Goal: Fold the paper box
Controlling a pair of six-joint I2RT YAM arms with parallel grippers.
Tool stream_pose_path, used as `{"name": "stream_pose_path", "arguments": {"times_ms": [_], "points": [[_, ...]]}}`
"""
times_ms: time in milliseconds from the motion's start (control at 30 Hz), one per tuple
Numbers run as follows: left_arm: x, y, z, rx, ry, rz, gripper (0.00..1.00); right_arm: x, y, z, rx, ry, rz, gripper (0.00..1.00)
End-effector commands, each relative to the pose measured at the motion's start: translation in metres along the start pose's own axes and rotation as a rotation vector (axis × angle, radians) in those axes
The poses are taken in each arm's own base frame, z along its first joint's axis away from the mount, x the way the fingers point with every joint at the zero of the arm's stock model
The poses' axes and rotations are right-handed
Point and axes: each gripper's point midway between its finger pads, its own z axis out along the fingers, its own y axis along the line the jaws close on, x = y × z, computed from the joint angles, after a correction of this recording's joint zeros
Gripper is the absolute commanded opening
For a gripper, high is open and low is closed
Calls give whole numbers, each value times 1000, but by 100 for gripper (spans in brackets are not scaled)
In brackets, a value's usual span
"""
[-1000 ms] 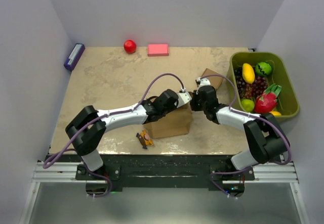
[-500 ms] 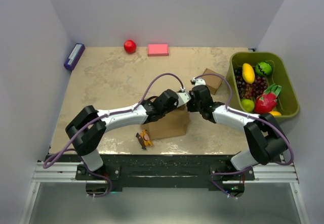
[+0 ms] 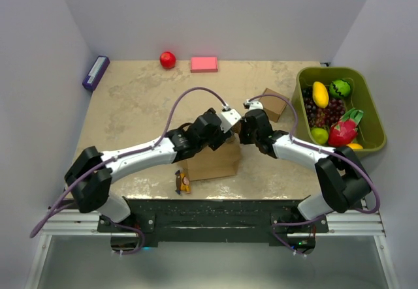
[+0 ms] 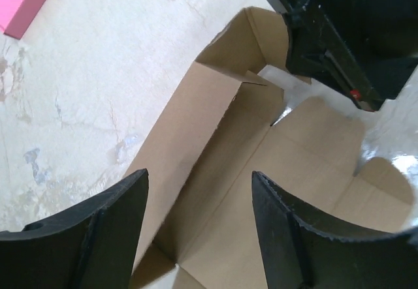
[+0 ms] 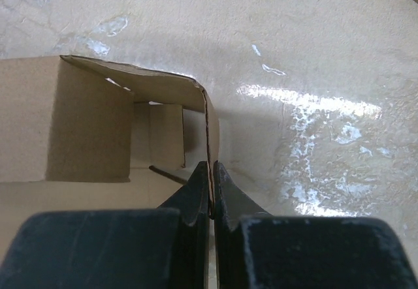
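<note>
Top centre: red round ball (image 3: 168,59), flat pink rectangular block (image 3: 204,64). Upper left: purple oblong box (image 3: 96,73). Right: olive-green plastic bin (image 3: 298,93) of toy fruit (small squarish brown cardboard box (image 3: 274,104) just left). Lower centre: small orange-brown packet (image 3: 183,182).

Plain pale grey walls (image 3: 215,15) close in a beige marbled stone-look tabletop (image 3: 137,106) on three sides. A silver aluminium rail (image 3: 372,225) runs along the table's near edge. Light from above leaves bright glossy patches (image 5: 307,103) on the tabletop.
</note>
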Motion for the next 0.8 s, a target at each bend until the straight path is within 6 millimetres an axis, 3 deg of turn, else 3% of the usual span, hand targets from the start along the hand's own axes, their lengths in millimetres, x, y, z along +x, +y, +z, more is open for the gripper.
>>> {"name": "stream_pose_path", "arguments": {"times_ms": [0,33,167,233,333,367,467,533,767], "points": [[-18,0,-30,-3,-156,-202,69,-26,11,-3,-25,-59,0,0],[-27,-1,-33,1,-207,-243,69,-27,12,-2,-23,-60,-2,0],[-13,-9,-42,39,-226,-286,70,-28,10,-2,-11,-55,-12,0],[-13,-23,-44,113,-249,-319,69,-29,10,-2,-10,-60,-13,0],[9,-52,-38,216,-218,-356,62,-31,10,-2,-10,-64,-12,0],[25,-59,-34,228,-184,-359,57,-31,10,-1,-11,-62,-12,0],[55,-66,-19,208,-124,-360,50,-30,11,-1,-11,-58,-15,0],[64,-69,-8,196,-103,-342,48,-30,10,-1,-10,-57,-18,0],[43,-58,11,155,-140,-307,46,-31,9,-1,-7,-58,-36,0]]}}
